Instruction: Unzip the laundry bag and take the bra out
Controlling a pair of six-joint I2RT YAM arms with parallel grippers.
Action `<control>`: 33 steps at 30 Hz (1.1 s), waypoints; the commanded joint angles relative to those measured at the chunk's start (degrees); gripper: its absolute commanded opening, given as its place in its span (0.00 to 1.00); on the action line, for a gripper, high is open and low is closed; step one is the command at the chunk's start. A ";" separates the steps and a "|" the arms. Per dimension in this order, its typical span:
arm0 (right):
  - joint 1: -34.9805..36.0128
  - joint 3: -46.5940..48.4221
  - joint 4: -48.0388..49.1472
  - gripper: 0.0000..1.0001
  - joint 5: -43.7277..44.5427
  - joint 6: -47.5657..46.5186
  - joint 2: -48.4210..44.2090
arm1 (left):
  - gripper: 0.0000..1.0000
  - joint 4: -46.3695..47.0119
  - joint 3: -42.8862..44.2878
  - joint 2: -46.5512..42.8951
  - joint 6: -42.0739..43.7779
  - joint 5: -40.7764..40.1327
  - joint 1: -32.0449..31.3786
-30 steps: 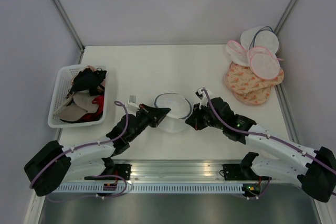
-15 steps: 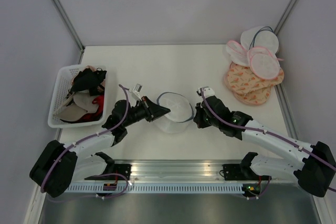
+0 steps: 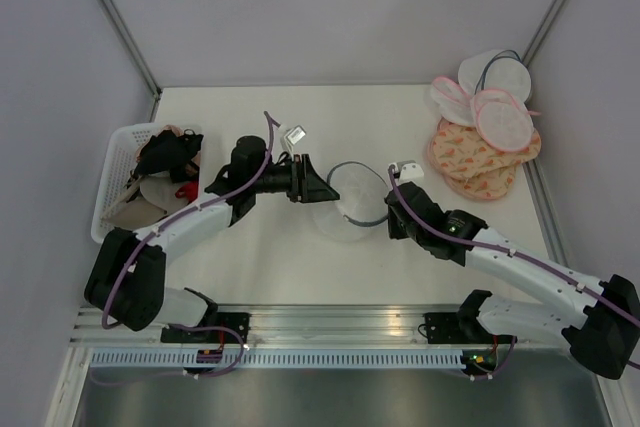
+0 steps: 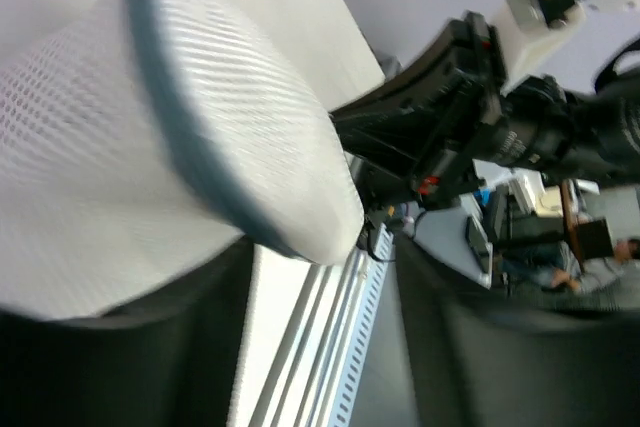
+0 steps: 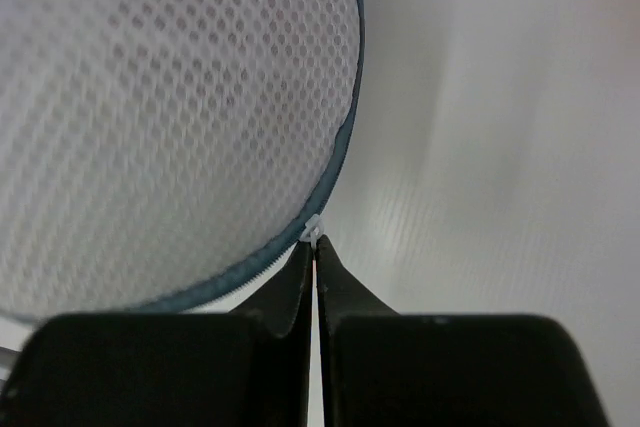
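Seemingly mid-unzip, my right gripper (image 5: 316, 246), pinched shut on the zipper pull (image 5: 311, 230) at lower centre, should next drag it along the laundry bag (image 5: 170, 117) rim.

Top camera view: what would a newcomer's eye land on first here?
The laundry bag, a white mesh dome with a dark grey rim, is mid-table between both arms; the left gripper meets its left edge, and the right gripper is pinched shut on the zipper pull. Next come the white basket of clothes at the left and the pile of peach and pink-rimmed bags at the far right.
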 commanded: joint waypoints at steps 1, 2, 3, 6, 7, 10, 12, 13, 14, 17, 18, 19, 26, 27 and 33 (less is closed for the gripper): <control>-0.42 1.96 -3.09 0.01 2.86 0.36 -2.03 | 0.69 -1.69 2.14 0.52 1.60 -8.30 0.65; -0.42 1.87 -2.66 0.01 2.32 0.36 -2.13 | 0.83 -2.39 1.45 -0.27 0.81 -11.23 0.65; -0.42 1.69 -1.69 0.00 1.62 0.36 -2.13 | 0.87 -3.87 0.92 -0.80 0.19 -13.78 0.65; -0.42 0.90 0.24 0.00 -2.24 0.10 -1.34 | 0.93 -6.00 -3.55 -6.67 -3.50 -24.25 0.57; -0.42 0.64 0.95 0.01 -6.08 0.01 -0.64 | 0.93 -6.00 -6.96 -8.69 -6.03 -27.57 0.13; -0.42 -1.20 7.17 0.00 -15.92 -0.95 -0.37 | 0.94 -6.34 -12.95 -16.34 -11.57 -31.11 -2.32; -0.42 -3.49 14.09 0.00 -26.04 -0.26 -0.63 | 0.94 -5.39 -15.77 -21.77 -14.83 -32.35 -4.17; -0.42 -4.01 16.05 0.00 -28.25 0.10 -0.72 | 0.94 -4.77 -16.74 -23.29 -17.28 -33.31 -6.35; -0.42 -4.37 17.55 0.00 -29.92 0.36 -0.63 | 0.95 -4.77 -18.41 -24.43 -18.70 -34.01 -7.33; -0.33 -4.11 21.34 0.01 -34.15 1.42 0.16 | 0.95 0.21 -22.45 -26.81 -25.29 -35.25 -10.76; -0.42 -4.11 22.65 0.00 -35.11 1.68 0.42 | 0.95 1.90 -23.25 -26.64 -26.96 -35.08 -11.38; -0.42 -3.67 23.18 0.00 -35.38 2.29 0.86 | 0.95 3.48 -24.30 -26.03 -29.32 -34.47 -12.69; -0.33 -3.75 24.16 0.01 -33.72 4.23 1.04 | 0.93 4.46 -24.13 -21.63 -35.49 -35.77 -19.03; -0.33 -3.93 24.24 0.01 -33.72 4.32 0.86 | 0.93 4.98 -24.66 -21.63 -37.42 -36.65 -20.34; -0.07 -5.34 24.24 0.01 -33.89 4.06 -0.80 | 0.93 4.29 -28.53 -24.88 -43.14 -49.21 -22.20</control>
